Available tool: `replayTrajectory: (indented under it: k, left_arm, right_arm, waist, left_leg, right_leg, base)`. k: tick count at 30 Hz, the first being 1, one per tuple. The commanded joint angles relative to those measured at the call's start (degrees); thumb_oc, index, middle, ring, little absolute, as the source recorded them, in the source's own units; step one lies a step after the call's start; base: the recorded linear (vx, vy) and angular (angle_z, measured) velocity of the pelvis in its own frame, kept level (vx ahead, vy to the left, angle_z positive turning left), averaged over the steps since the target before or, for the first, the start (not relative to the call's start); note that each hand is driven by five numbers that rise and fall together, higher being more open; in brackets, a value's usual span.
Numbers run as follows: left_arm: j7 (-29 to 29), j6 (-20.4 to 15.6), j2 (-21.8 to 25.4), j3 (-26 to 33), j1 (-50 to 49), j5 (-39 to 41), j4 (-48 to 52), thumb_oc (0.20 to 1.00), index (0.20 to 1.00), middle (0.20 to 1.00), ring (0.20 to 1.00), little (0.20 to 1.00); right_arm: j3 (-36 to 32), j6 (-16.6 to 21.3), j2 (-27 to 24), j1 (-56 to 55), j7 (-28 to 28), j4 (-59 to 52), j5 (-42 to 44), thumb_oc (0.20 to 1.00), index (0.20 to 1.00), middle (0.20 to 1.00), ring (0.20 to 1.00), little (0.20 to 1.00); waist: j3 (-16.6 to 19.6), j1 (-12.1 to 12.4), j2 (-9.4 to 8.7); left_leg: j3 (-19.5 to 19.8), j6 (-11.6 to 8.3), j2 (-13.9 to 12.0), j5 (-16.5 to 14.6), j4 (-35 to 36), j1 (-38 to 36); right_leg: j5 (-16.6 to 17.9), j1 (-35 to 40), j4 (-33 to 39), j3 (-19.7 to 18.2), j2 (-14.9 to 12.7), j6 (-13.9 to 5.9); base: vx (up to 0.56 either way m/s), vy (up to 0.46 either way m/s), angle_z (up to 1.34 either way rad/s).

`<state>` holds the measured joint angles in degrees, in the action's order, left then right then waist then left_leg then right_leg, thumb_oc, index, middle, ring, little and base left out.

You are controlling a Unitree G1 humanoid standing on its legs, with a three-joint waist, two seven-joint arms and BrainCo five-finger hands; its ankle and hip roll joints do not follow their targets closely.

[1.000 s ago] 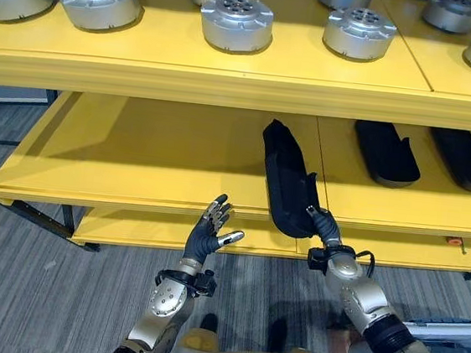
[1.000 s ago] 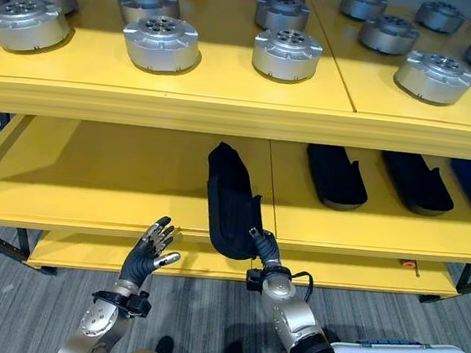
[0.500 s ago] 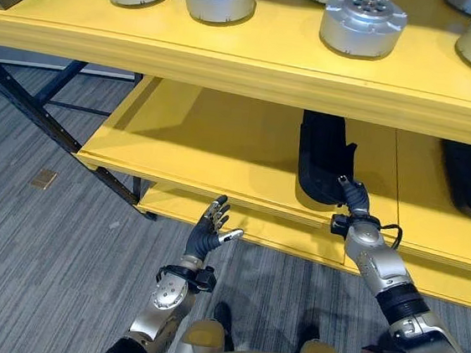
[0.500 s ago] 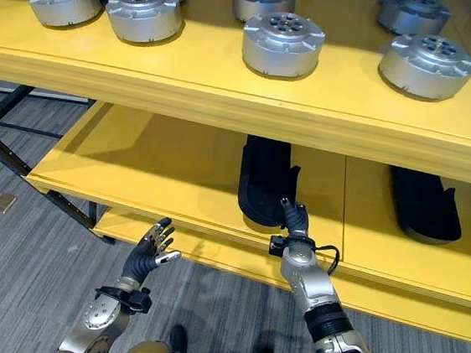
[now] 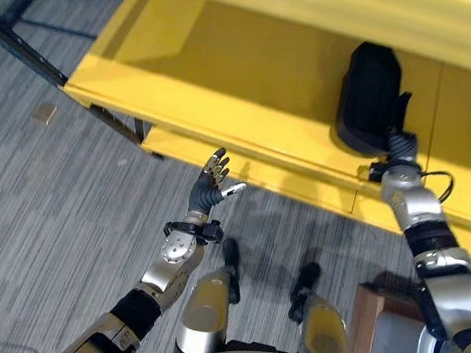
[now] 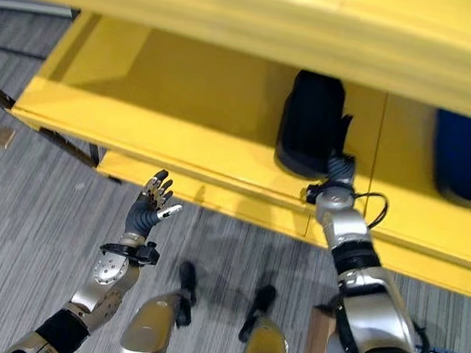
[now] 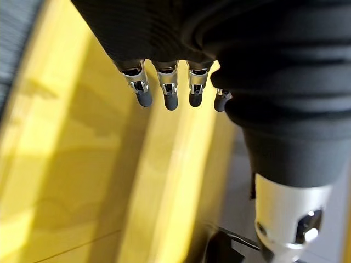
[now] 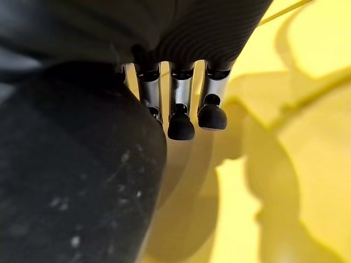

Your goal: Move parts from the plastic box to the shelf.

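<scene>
black part [image 5: 370, 98] is held just above the yellow shelf [image 5: 227, 100] — placing looks all but done. right hand [image 5: 400, 146] still grips its near end; left hand [image 5: 209, 186] hangs open and empty — more parts may remain.

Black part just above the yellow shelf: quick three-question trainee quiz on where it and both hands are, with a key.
1. True or false: the black part lies on the grey floor.
2. Which hand is at the black part's near end? A) left hand B) right hand
3. Fill in: the left hand's fingers are spread ____, holding nothing.

Key: 1 false, it is held just above the yellow shelf. 2 B. 3 open, raised before the shelf edge.
</scene>
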<state>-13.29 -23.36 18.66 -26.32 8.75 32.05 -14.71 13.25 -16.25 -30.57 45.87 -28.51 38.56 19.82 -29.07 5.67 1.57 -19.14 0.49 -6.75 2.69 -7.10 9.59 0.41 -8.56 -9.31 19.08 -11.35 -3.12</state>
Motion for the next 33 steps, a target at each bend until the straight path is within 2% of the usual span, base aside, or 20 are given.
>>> replayTrajectory:
  k: [1,6,9,10,11,17,21,23,30,33]
  left_arm:
    - [-1.39,-2.58,-1.32,-3.17,-1.58,-1.02,7.09,1.0,1.0,1.0,1.0,1.0]
    - [-2.42,-3.36,-1.31,-4.52,-0.02,-1.27,8.24,1.0,1.0,1.0,1.0,1.0]
    - [-2.86,-4.04,-1.02,-5.21,1.13,-1.8,9.6,1.0,1.0,1.0,1.0,1.0]
    - [-3.78,-3.28,-0.8,-5.98,1.39,-2.56,10.65,1.0,1.0,1.0,1.0,1.0]
    - [-4.96,-3.34,-1.03,-6.43,1.3,-2.67,10.15,1.0,1.0,1.0,1.0,1.0]
    - [-4.11,-5.14,-2.77,-6.71,2.21,-2.06,6.37,1.0,1.0,1.0,1.0,1.0]
    - [-4.96,-4.9,-1.12,-5.71,2.1,-0.99,7.49,1.0,1.0,1.0,1.0,1.0]
    - [-6.59,-4.96,-0.82,-4.59,1.58,1.43,7.42,1.0,1.0,1.0,1.0,1.0]
    - [2.14,-4.11,0.45,-1.6,-0.22,2.31,7.56,1.0,1.0,1.0,1.0,1.0]
    - [2.89,-3.06,2.3,-2.46,-0.22,2.53,8.86,1.0,1.0,1.0,1.0,1.0]
  right_arm:
    - [0.71,2.46,-2.22,4.7,0.04,-0.88,-1.32,0.2,0.2,0.2,0.2,0.2]
    - [2.14,2.45,-4.36,7.82,-0.22,1.17,-2.4,0.2,0.2,0.2,0.2,0.2]
    - [3.43,1.97,-6.04,10.74,-0.18,1.54,-5.82,0.2,0.2,0.2,0.2,0.2]
    - [4.46,2.13,-7.23,12.65,2.09,2.47,-9.32,0.2,0.2,0.2,0.2,0.2]
    - [5.21,1.83,-7.64,13.44,2.74,2.74,-9.23,0.2,0.2,0.2,0.2,0.2]
    - [8.53,1.34,-7.51,17.24,1.97,4.84,-8.18,0.2,0.2,0.2,0.2,0.2]
    - [8.89,1.05,-8.33,19.39,0.98,5.6,-10.01,0.2,0.2,0.2,0.2,0.2]
    - [9.81,0.1,-8.73,20.69,0.75,5.97,-9.98,0.2,0.2,0.2,0.2,0.2]
    - [9.93,-0.18,-9.88,21.18,0.54,6.78,-9.61,0.2,0.2,0.2,0.2,0.2]
    - [10.11,-0.11,-10.43,22.1,0.47,7.42,-9.44,0.2,0.2,0.2,0.2,0.2]
  waist:
    - [3.0,0.5,0.35]
    - [0.53,0.13,0.42]
    - [-0.7,-0.35,0.43]
    - [-0.73,-0.79,0.68]
    - [-0.73,-1.05,0.74]
    - [-0.73,-1.46,0.69]
    - [-0.73,-1.5,0.05]
    - [-0.73,-1.42,-0.13]
    - [-0.73,-1.11,-0.24]
    - [-0.73,-1.04,-0.21]
  left_leg:
    - [5.91,-3.17,-0.27,-1.86,-3.05,-0.19]
    - [4.78,-2.62,-0.02,-3.58,-7.39,3.05]
    - [4.36,-1.61,0.38,-5.95,-12.19,6.13]
    - [4.95,-1.69,0.1,-6.73,-15.06,8.32]
    - [4.88,-1.72,-0.18,-6.92,-16.25,9.18]
    - [3.87,-1.28,-1.09,-7.47,-18.78,12.33]
    - [3.44,-0.58,-1.36,-9.46,-21.03,14.05]
    - [3.69,-0.79,-1.45,-9.32,-22.04,14.61]
    - [3.51,-0.64,-1.83,-9.91,-22.46,14.87]
    - [3.59,-0.75,-1.96,-9.79,-21.99,14.96]
  right_leg:
    - [-2.81,0.28,-4.49,0.46,2.19,1.69]
    - [-3.45,-3.06,-7.52,0.05,2.02,1.83]
    - [-4.27,-6.31,-11.07,-0.84,1.74,1.97]
    - [-5.13,-8.13,-13.36,-1.58,1.84,2.33]
    - [-5.46,-8.93,-14.35,-1.91,1.91,2.55]
    - [-6.37,-12.82,-17.18,-2.61,1.94,2.96]
    - [-7.11,-15.1,-19.36,-3.71,2.43,3.23]
    - [-7.48,-15.56,-19.87,-4.12,2.86,3.51]
    - [-7.88,-16.14,-20.39,-4.7,3.26,3.96]
    - [-7.94,-16.65,-20.6,-4.83,3.65,4.02]
  base:
    - [-0.02,0.002,-0.04]
    - [-0.07,0.002,-0.1]
    - [-0.08,0.036,-0.07]
    - [-0.06,0.075,-0.17]
    - [-0.02,0.065,-0.17]
    - [-0.04,0.014,-0.12]
    - [-0.04,-0.077,-0.07]
    - [-0.01,-0.084,-0.04]
    - [0.0,-0.07,-0.06]
    - [-0.02,-0.117,0.0]
